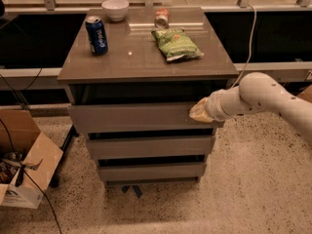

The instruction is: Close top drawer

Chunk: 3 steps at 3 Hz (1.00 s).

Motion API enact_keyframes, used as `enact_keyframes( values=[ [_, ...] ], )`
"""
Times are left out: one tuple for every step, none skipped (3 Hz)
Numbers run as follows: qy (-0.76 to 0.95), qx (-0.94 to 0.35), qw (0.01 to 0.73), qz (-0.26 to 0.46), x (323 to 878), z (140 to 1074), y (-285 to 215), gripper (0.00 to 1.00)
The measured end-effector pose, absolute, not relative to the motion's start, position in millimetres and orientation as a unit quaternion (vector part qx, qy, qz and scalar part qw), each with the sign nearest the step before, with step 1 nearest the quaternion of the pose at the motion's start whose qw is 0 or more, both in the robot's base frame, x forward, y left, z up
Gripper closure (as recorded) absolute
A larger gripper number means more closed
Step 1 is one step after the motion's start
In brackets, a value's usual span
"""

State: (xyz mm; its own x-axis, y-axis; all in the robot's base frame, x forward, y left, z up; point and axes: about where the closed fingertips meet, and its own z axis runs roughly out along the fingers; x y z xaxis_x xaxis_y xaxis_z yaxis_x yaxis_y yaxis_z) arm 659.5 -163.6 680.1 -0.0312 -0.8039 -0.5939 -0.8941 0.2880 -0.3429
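The top drawer of the grey-brown cabinet stands pulled out a little, with a dark gap under the cabinet top. Its flat front has no handle. My gripper comes in from the right on a white arm and its tip rests against the right part of the drawer front. The two lower drawers sit below, each set a little further back.
On the cabinet top stand a blue soda can, a white bowl, a green chip bag and a small can. An open cardboard box sits on the floor at the left. A cable hangs at the right.
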Motion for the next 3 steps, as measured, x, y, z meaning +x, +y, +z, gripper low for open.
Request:
enact_keyframes(
  values=[
    [0.715,-0.594,0.363,0.064,659.4,678.6,-161.6,0.33],
    [0.714,-0.595,0.362,0.065,659.2,676.9,-159.6,0.09],
    [0.714,-0.596,0.362,0.066,658.4,675.8,-158.3,0.0]
  ],
)
